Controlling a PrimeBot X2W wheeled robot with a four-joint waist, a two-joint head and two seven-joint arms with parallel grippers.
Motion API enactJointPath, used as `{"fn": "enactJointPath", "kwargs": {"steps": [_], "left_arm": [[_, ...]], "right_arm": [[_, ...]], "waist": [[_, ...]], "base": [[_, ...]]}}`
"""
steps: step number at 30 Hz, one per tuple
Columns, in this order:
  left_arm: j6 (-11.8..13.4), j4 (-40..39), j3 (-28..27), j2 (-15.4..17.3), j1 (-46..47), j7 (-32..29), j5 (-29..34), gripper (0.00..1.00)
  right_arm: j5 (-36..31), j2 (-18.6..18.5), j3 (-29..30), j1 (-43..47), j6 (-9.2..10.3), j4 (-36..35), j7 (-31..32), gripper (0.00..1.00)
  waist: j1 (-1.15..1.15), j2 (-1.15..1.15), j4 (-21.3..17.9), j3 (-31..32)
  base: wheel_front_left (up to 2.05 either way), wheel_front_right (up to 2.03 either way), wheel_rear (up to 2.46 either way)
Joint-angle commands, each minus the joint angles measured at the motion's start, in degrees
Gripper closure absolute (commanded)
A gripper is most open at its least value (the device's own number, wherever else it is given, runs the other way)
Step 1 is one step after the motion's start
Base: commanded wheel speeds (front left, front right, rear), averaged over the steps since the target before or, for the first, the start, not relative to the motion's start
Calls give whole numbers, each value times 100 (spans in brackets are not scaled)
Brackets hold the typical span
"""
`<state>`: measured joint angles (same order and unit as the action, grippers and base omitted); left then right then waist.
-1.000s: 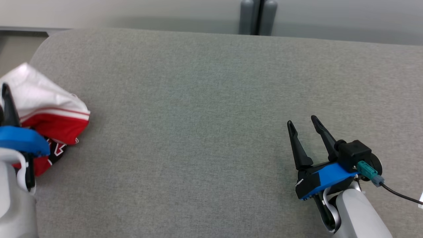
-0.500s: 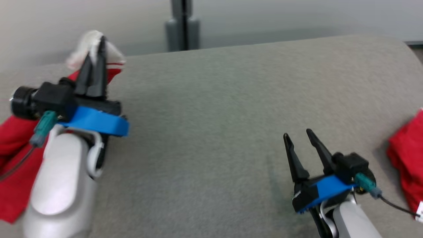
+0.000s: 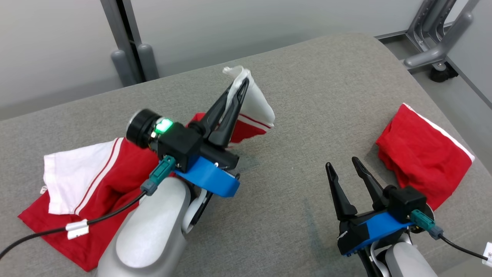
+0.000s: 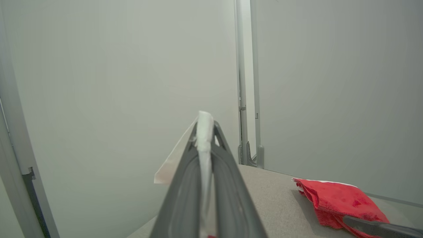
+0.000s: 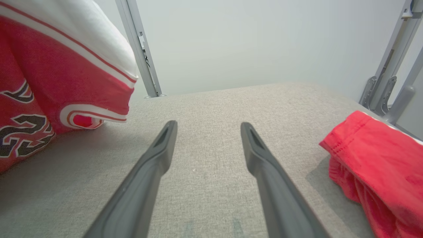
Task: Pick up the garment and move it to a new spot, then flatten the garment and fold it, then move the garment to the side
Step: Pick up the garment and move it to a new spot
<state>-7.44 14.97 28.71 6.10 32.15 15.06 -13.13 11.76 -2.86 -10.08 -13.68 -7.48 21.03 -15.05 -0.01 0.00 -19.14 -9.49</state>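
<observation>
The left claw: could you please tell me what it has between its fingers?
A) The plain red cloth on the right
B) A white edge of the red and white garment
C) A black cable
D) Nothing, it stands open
B: the left claw is shut on a white edge of the garment and holds it raised, while the red cloth lies apart beside the open right claw.

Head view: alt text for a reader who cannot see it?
The left tool, shut on a white corner of the red and white jersey, holds it above the grey table while the rest lies there. The right tool is open and empty, a second red garment to its right.
</observation>
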Motion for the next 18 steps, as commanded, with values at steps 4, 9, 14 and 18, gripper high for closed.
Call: {"fn": "enactJointPath", "kwargs": {"steps": [4, 9, 14, 18], "left_arm": [[47, 306, -238, 120, -364, 16, 18, 0], [292, 510, -1002, 319, -989, 15, 20, 0], [472, 614, -1682, 417, -1617, 16, 70, 0], [587, 678, -2215, 412, -2105, 15, 140, 0]], "right_arm": [[54, -8, 38, 91, -2, -27, -18, 0], [-7, -9, 122, 78, -2, 40, -18, 0], [-39, -11, 209, 114, -1, 131, -18, 0], [-48, -11, 231, 156, -1, 228, -18, 0]], "waist": [[1, 0, 172, 36], [1, 0, 621, 198], [1, 0, 1004, 371], [1, 0, 1231, 522]], "base": [[0, 0, 0], [0, 0, 0], [0, 0, 0], [0, 0, 0]]}}
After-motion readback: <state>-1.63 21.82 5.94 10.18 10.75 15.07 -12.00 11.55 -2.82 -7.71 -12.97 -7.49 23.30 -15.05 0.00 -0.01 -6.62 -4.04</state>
